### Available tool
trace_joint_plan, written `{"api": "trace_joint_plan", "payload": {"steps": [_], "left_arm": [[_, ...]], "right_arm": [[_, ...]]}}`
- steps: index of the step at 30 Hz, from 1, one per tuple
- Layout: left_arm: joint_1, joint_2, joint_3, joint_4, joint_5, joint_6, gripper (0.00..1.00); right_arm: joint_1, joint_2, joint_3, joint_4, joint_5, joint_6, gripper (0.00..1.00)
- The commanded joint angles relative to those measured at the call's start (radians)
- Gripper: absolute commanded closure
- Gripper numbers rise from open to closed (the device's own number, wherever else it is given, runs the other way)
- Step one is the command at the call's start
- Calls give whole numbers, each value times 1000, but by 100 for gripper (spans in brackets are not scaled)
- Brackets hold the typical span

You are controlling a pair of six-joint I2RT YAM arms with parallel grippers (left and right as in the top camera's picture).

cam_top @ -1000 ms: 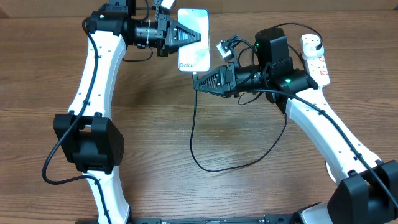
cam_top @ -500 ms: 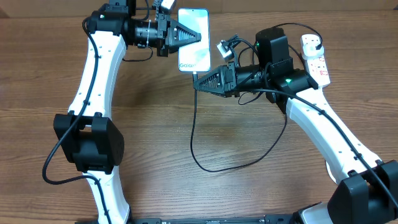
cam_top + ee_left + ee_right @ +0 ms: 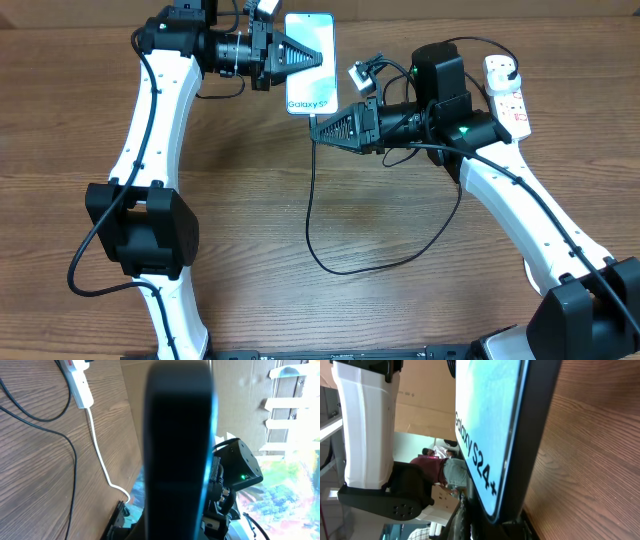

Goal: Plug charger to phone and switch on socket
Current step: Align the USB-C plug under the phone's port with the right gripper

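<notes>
I am worrying most about the joint at the lower end of the phone (image 3: 312, 88), which is lying in the upper middle of the overhead frame. The right gripper (image 3: 318, 130) is pressed together there. It seems to be pinching the small tip of the charger (image 3: 308, 200) right against the phone's lower edge, but I cannot tell whether the tip is fully in. If I am pushing off-line, the tip is going to skew or pop out.

The left gripper (image 3: 322, 58) is sitting over the phone from the upper left. Its fingers are closed and, as best I am reading it, clamping the phone's long edge. A hard push from below could twist the phone out of that hold.

The charger's slack is looping across the table (image 3: 240, 220) in the lower middle, under the right arm. It could snag once I am heading for the socket (image 3: 507, 95) at the upper right. I cannot tell how its red switches are set.

The phone is looking slim and dark-edged. Its pale blue screen is glowing and showing 1 line of dark text near the lower end. The charger is looking thin, black and limp.
</notes>
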Motion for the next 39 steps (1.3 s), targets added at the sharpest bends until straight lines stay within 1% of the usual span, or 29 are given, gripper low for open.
{"api": "trace_joint_plan", "payload": {"steps": [1,9,18,26,33,39], "left_arm": [[-9,-3,5,-1,59,2,96],[-9,-3,5,-16,111,5,96],[-9,-3,5,-105,100,100,96],[-9,-3,5,-125,103,129,96],[-9,-3,5,-149,103,131,96],[-9,-3,5,-186,103,172,96]], "right_arm": [[-11,-23,10,13,16,3,96],[-11,-12,10,29,47,23,96],[-17,-11,10,55,47,45,96],[-40,-11,10,55,36,51,96],[-40,-11,10,59,40,51,96],[-40,-10,10,74,49,68,96]]}}
